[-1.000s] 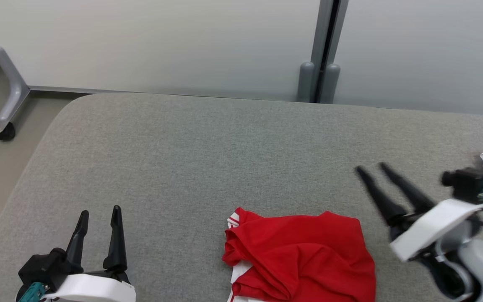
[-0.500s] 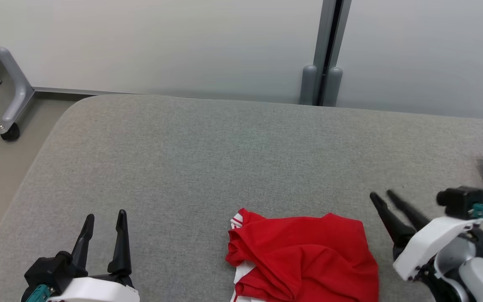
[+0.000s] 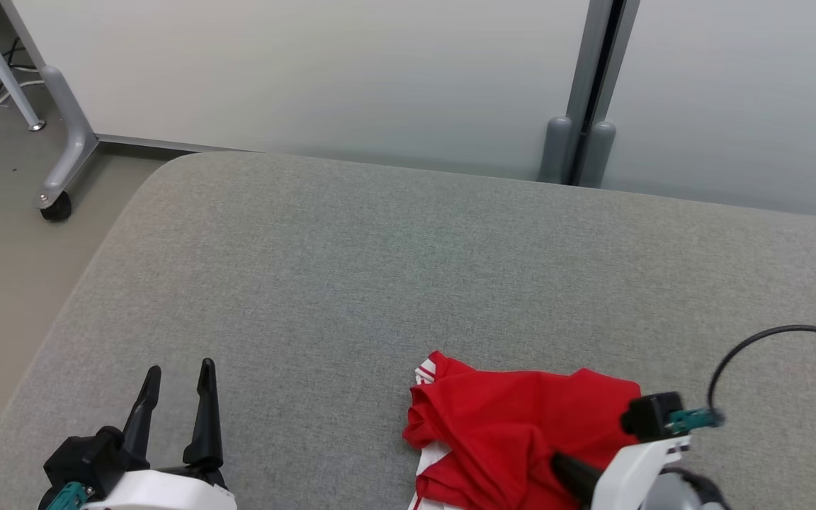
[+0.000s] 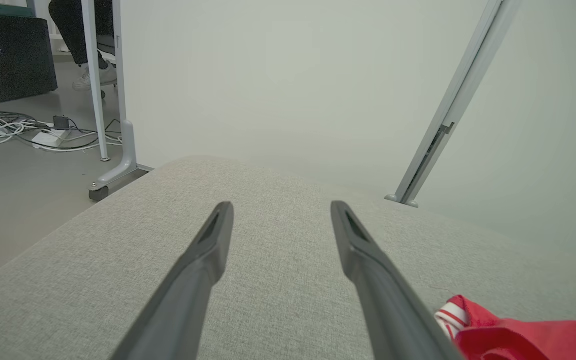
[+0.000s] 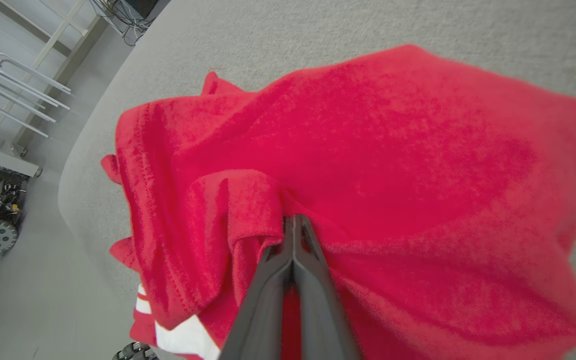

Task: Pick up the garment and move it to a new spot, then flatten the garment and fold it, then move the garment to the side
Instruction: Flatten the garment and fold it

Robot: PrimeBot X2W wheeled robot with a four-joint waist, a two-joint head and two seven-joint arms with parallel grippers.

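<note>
A crumpled red garment (image 3: pixel 514 418) with white trim lies near the front edge of the grey padded table (image 3: pixel 380 248). My right gripper (image 3: pixel 557 462) reaches onto it from the lower right. In the right wrist view the right gripper (image 5: pixel 294 220) is shut, its empty tips over a puckered fold in the middle of the garment (image 5: pixel 393 150). My left gripper (image 3: pixel 180 370) rests open at the lower left, well apart from the cloth. In the left wrist view the left gripper (image 4: pixel 282 207) has nothing between its fingers, and a corner of the garment (image 4: pixel 518 340) shows at the lower right.
A pale wall panel with a grey post (image 3: pixel 585 142) backs the table. A wheeled frame leg (image 3: pixel 61 177) stands on the floor at the left. A black cable (image 3: pixel 769 340) loops over the table at the right. A person's legs (image 4: pixel 78 30) and floor cables show far left.
My right gripper swung down and left from the bare table onto the garment, and its open jaws shut empty on the way. The head camera shifted. The left gripper stayed put.
</note>
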